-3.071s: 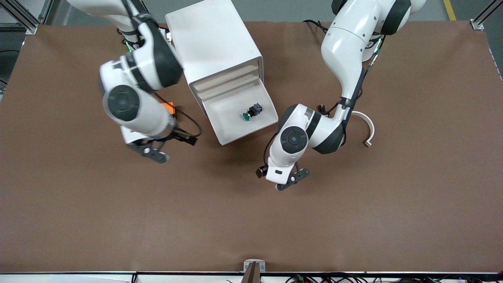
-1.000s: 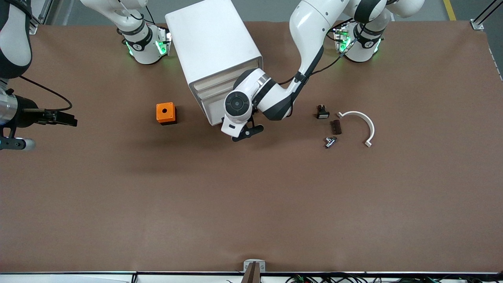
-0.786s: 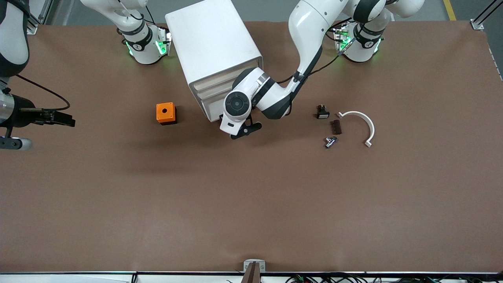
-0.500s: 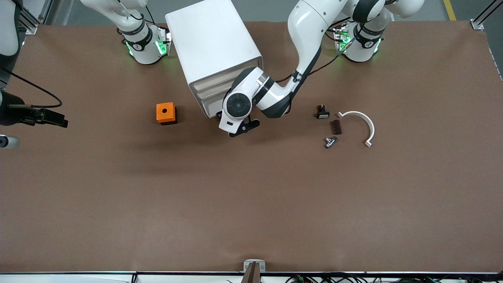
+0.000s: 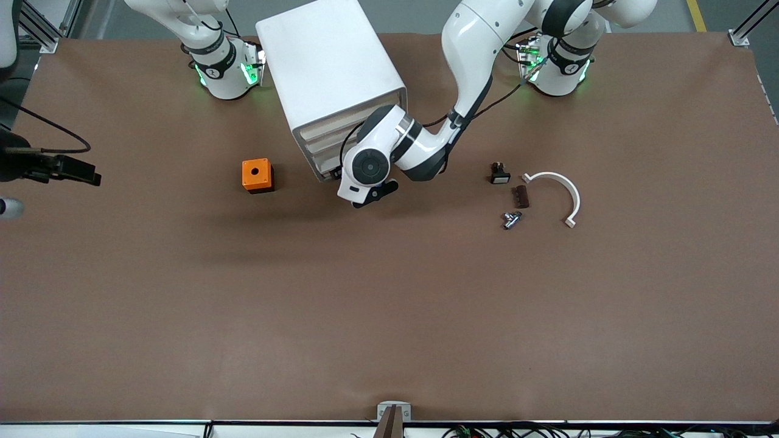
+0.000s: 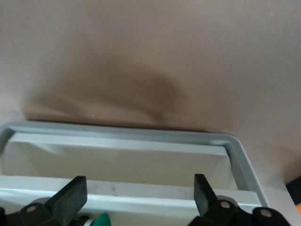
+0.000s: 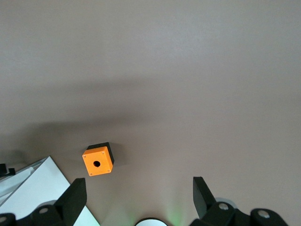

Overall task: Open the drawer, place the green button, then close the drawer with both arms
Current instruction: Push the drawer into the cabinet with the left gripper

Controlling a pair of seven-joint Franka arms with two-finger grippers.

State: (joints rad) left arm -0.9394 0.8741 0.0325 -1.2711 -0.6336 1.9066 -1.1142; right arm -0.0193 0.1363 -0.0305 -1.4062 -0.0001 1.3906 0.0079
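Note:
The white cabinet [image 5: 331, 67] stands between the two arm bases. Its lowest drawer [image 6: 123, 134] sticks out only a short way. The left arm reaches down to the drawer's front, and its hand hides most of the drawer in the front view. My left gripper [image 6: 139, 188] [image 5: 372, 194] is open over the drawer's rim, holding nothing. The button's green cap [image 6: 101, 220] peeps out from under the edge above the drawer. My right gripper [image 7: 139, 188] is open and empty, high over the right arm's end of the table. The front view shows much of it at the left edge.
An orange box with a hole [image 5: 256, 174] [image 7: 98, 161] sits beside the cabinet toward the right arm's end. Toward the left arm's end lie a small black-and-white switch [image 5: 499, 174], a dark brown piece [image 5: 520, 196], a metal fitting [image 5: 512, 219] and a white curved clip [image 5: 563, 191].
The drawer, wide open with the button in it three seconds ago, has been pushed almost fully in by the left hand. The right arm has drawn away toward its end of the table.

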